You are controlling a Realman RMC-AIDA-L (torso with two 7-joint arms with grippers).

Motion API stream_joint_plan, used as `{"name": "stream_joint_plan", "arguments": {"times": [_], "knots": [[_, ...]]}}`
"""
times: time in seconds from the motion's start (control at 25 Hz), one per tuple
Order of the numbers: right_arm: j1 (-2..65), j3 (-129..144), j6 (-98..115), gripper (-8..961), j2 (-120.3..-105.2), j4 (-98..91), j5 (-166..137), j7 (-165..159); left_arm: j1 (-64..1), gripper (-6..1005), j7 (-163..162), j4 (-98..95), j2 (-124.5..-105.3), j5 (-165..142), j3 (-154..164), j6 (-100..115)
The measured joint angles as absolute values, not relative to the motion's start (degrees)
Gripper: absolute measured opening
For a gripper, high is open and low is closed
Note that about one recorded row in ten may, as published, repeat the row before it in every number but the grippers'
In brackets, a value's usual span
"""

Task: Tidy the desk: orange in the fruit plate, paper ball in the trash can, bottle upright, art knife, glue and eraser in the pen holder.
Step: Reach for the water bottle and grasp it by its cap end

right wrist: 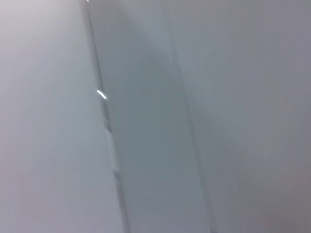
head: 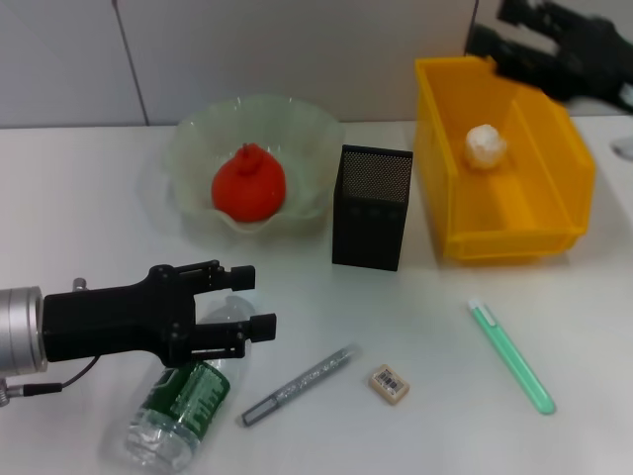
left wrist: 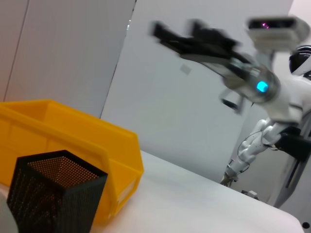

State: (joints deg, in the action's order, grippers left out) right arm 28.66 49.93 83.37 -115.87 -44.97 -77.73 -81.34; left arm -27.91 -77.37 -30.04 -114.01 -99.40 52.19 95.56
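— Bottle (head: 183, 411), where was it?
— Lying on its side on the white bench (head: 89, 208), near the front edge, under the left pincer (head: 249, 302), whose fingers stood spread apart over its neck end.
— And the orange (head: 249, 184)?
— It sat in the fruit plate (head: 198, 134). The paper ball (head: 486, 145) lay in the trash can (head: 554, 223), beside the pen holder (head: 372, 206).
— The eraser (head: 389, 384)?
— On the bench.
— The right pincer (head: 559, 40)?
— Raised above the can; whether it was open, I couldn't tell.
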Motion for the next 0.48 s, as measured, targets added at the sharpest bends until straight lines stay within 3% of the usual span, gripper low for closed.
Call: {"name": "stream_joint_plan", "arguments": {"times": [0.24, 0.48], "knots": [[26.3, 50.2, 98.3, 788, -112.24, -33.0, -78.8, -74.9, -27.9, 790, -77.7, -30.0, -113.96, -99.6, 52.2, 94.8], [25.4, 50.0, 97.8, 788, -111.84, -34.1, -99.2, -75.2, -27.9, 790, -78.4, -30.1, -113.75, -99.7, 52.4, 93.3]]}}
